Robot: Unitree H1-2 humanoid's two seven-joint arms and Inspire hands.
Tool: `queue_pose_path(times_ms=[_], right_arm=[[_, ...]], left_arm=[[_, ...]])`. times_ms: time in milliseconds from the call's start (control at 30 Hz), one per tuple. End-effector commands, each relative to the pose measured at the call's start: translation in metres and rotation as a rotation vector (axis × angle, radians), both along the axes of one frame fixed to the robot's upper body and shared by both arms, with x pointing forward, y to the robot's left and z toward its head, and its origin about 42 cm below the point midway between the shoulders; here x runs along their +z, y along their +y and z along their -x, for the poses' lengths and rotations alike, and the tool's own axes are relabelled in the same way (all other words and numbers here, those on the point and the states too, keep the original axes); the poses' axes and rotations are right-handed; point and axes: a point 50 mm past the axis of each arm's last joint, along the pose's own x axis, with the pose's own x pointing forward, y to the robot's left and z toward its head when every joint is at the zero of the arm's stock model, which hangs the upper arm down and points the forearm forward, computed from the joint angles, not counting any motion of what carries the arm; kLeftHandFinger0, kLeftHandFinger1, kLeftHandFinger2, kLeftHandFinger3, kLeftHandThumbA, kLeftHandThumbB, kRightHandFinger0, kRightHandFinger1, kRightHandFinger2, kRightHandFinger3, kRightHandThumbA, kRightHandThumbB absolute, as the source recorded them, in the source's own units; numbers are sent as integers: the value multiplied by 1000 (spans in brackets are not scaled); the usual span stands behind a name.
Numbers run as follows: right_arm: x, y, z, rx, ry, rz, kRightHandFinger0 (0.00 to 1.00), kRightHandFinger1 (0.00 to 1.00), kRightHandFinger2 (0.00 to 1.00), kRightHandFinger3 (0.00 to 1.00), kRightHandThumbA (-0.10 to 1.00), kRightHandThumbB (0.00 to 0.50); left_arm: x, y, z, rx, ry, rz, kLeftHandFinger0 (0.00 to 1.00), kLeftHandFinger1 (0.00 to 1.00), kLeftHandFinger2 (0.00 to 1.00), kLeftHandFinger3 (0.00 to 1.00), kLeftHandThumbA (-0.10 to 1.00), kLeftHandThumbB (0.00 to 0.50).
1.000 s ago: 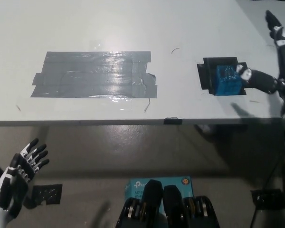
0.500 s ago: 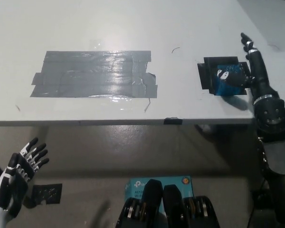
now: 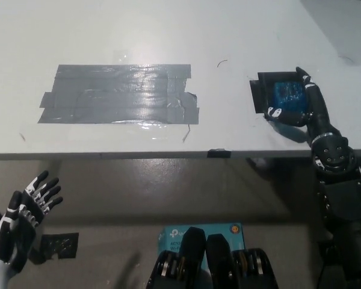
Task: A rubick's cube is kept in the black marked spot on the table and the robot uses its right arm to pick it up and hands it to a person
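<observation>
While the blue Rubik's cube (image 3: 287, 96) sits on its black marked spot (image 3: 260, 96) near the table's right front corner, the black right hand (image 3: 304, 102) reaches around it from the right side, one fingertip curling under the cube's near left corner and another hooked over its far right corner. From where I stand it looks like a hand being placed around the cube as for a grasp, though I cannot say how firm the hold is, if there is one yet; the cube looks as if it is resting on the table (image 3: 228, 36), not lifted. So the step in hand seems to be the pick itself. Next, I'd judge, the hand needs to close evenly on opposite faces, then raise the cube straight up off the mark before swinging it out toward whoever will take it; no person shows yet. Further left, a large patch of grey tape (image 3: 120, 94) lies across the middle of the table. Below the table's front edge, at the lower left, the white left hand (image 3: 27, 211) rests with fingers spread, holding nothing.
</observation>
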Motion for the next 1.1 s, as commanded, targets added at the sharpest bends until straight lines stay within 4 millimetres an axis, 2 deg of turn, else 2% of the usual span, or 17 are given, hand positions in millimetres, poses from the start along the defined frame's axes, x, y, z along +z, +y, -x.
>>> queue_pose_path(times_ms=[0, 167, 267, 367, 400, 467, 533, 567, 600, 633, 667, 700, 733, 800, 833, 867, 1067], right_arm=[[28, 6, -14, 11, -95, -37, 1000, 1000, 1000, 1000, 860, 442], [29, 9, -17, 19, -93, -42, 1000, 1000, 1000, 1000, 880, 444], [28, 12, -20, 18, -90, -64, 1000, 1000, 1000, 1000, 880, 442], [29, 13, -22, 14, -83, -66, 1000, 1000, 1000, 1000, 895, 449], [28, 14, -22, 13, -89, -80, 1000, 1000, 1000, 1000, 880, 445], [27, 16, -25, 5, -104, -162, 1000, 1000, 1000, 1000, 729, 406], [26, 17, -26, -31, -123, -212, 1000, 1000, 1000, 1000, 638, 409], [25, 17, -27, -56, -128, -173, 869, 924, 1000, 1000, 610, 390], [25, 18, -28, -96, -127, -108, 547, 570, 719, 981, 503, 336], [24, 19, -30, -140, -116, -39, 309, 328, 404, 644, 337, 276], [24, 20, -30, -152, -119, -6, 40, 150, 311, 362, 23, 253], [21, 20, -29, -152, -117, 57, 8, 118, 345, 358, -75, 236], [20, 21, -30, -149, -114, 71, 2, 128, 402, 401, -95, 227], [17, 21, -31, -139, -111, 128, 0, 224, 586, 569, -100, 208], [15, 23, -31, -140, -111, 165, 0, 302, 729, 720, -100, 205], [14, 23, -31, -142, -109, 188, 0, 340, 779, 774, -100, 201], [10, 23, -29, -160, -131, 220, 0, 408, 850, 905, -100, 191]], left_arm=[[14, 0, -4, -7, -65, -18, 989, 1000, 1000, 1000, 964, 209], [14, 0, -5, -7, -77, -11, 988, 1000, 1000, 1000, 946, 193], [14, 1, -4, 0, -64, -18, 991, 1000, 1000, 1000, 949, 208], [15, 0, -5, -2, -77, -30, 984, 1000, 1000, 1000, 960, 192], [14, 1, -5, -2, -75, -25, 983, 1000, 1000, 1000, 962, 199], [14, 1, -4, -1, -64, -16, 994, 1000, 1000, 1000, 951, 207], [15, 1, -5, -5, -74, -23, 997, 1000, 1000, 1000, 957, 197], [15, 1, -5, -7, -77, -18, 998, 1000, 1000, 1000, 955, 189], [16, 0, -6, -8, -78, -15, 994, 1000, 1000, 1000, 954, 194], [17, -1, -6, -7, -78, -13, 992, 1000, 1000, 1000, 954, 195], [17, -1, -6, -10, -80, -15, 990, 1000, 1000, 1000, 961, 186], [18, -1, -8, -13, -85, -22, 986, 1000, 1000, 1000, 965, 192], [18, -1, -8, -13, -86, -24, 985, 1000, 1000, 1000, 966, 193], [20, 0, -11, -15, -91, -21, 984, 1000, 1000, 1000, 967, 194], [21, 0, -12, -11, -88, -19, 986, 1000, 1000, 1000, 961, 205], [21, 0, -12, -8, -86, -19, 987, 1000, 1000, 1000, 961, 205], [24, 1, -16, -17, -97, -10, 993, 1000, 1000, 1000, 958, 183]])
